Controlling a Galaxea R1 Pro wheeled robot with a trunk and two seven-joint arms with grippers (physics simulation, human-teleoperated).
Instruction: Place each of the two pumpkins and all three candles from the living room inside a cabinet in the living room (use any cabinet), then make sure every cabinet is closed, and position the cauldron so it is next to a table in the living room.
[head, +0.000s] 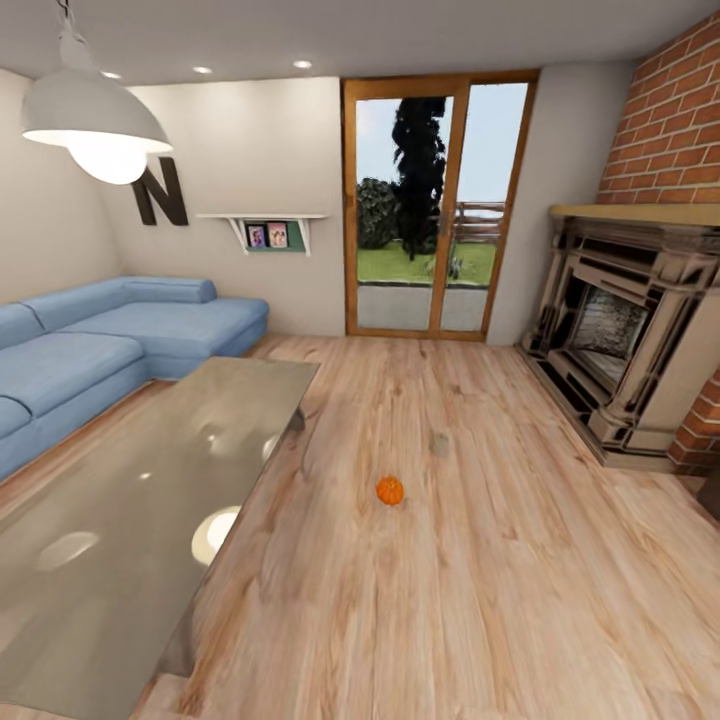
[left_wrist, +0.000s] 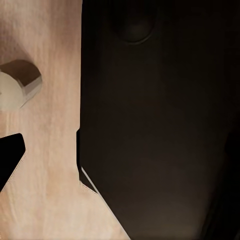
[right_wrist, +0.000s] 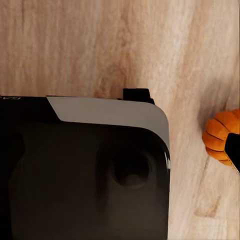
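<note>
Left wrist view: a dark tip of the left tool (left_wrist: 10, 157) enters at the lower left edge; its spread cannot be judged. A cream candle (left_wrist: 17, 85) stands upright on the plank floor (left_wrist: 50, 200) at the upper left, apart from that tip. A large dark body (left_wrist: 160, 125), probably the robot's base, covers the right of the frame.

Right wrist view: a dark sliver of the right tool (right_wrist: 234, 150) shows at the right edge, just beside an orange pumpkin (right_wrist: 220, 135) on the floor; whether they touch, or how wide the tool stands, cannot be told.

Head view: a pumpkin (head: 390, 490) sits at centre on the floor, right of the glass desk (head: 130, 500). A small greyish object (head: 440, 443) lies just beyond it. Sofa (head: 100, 340) at left, fireplace (head: 620, 340) at right.
</note>
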